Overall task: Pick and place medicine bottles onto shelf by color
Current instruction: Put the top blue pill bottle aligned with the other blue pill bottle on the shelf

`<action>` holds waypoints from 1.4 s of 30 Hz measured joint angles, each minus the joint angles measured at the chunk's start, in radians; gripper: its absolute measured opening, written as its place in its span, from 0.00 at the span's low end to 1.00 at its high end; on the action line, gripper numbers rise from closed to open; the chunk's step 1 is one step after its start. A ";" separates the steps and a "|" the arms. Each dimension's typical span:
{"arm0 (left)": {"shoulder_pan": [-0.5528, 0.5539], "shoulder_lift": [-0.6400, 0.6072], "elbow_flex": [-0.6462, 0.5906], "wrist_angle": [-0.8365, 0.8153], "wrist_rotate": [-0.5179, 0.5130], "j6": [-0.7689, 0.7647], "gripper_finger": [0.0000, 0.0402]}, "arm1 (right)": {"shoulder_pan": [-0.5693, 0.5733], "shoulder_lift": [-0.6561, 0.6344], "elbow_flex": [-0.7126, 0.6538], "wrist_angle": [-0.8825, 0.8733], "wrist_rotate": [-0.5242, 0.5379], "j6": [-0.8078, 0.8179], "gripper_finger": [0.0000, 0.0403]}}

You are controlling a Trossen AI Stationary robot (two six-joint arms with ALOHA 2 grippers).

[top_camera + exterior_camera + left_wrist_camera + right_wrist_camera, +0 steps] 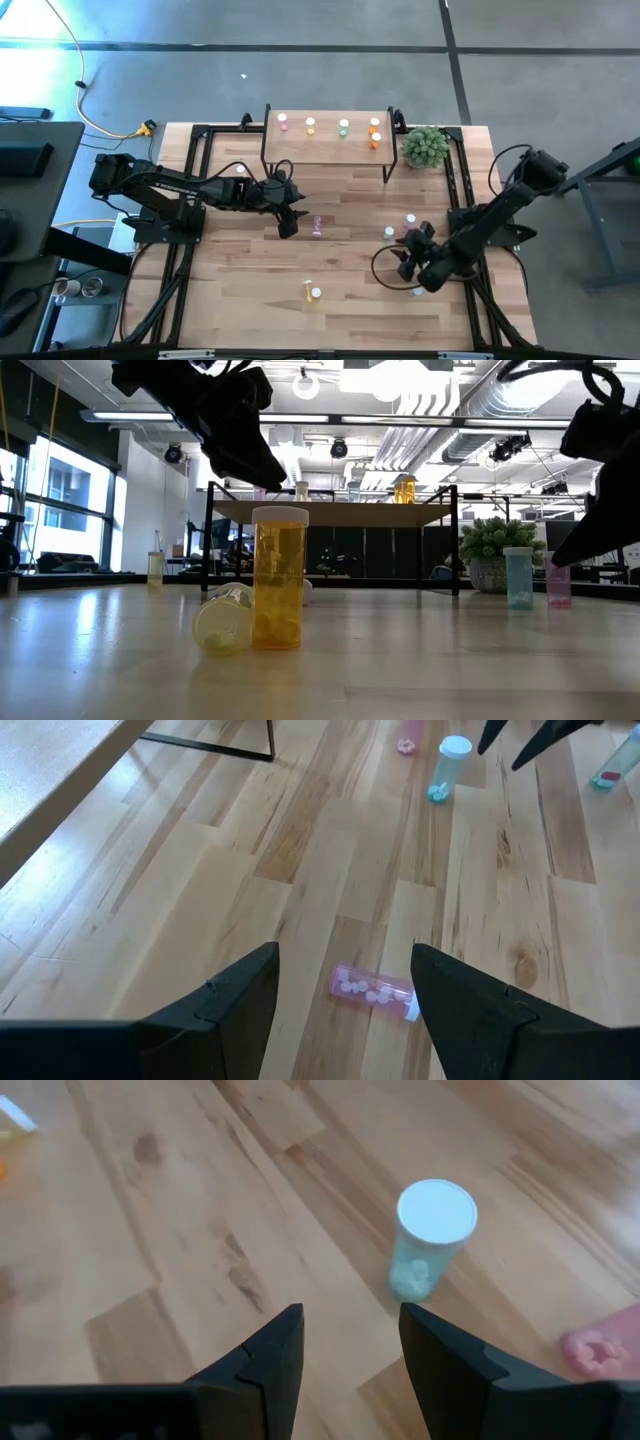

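- Beyond the light-wood table (240, 300) lies grey floor; the shelf (327, 150) stands at twelve o'clock, a potted plant (426, 146) just beside it at its three o'clock.
- Five bottles stand on the shelf: pink (283, 122), yellow (310, 126), green (343, 127) and two orange (375, 133).
- Left gripper (345, 990) hangs at table centre, fingers spread, empty, over a pink bottle (373, 989) lying on its side.
- Right gripper (350, 1342) at four o'clock, fingers parted, empty, near an upright green bottle (430, 1238).
- A yellow and an orange bottle sit at six o'clock.
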 joint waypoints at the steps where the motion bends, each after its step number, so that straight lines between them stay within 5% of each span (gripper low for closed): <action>1: 0.000 0.000 0.000 0.000 0.000 0.000 0.54 | 0.000 0.016 0.000 0.013 0.016 -0.003 0.39; 21: 0.000 0.000 0.000 0.000 0.000 0.000 0.54 | -0.013 0.228 0.000 0.045 0.155 0.150 0.39; 42: 0.000 0.000 0.000 0.000 0.000 0.027 0.54 | -0.121 0.296 0.000 0.133 0.180 0.090 0.34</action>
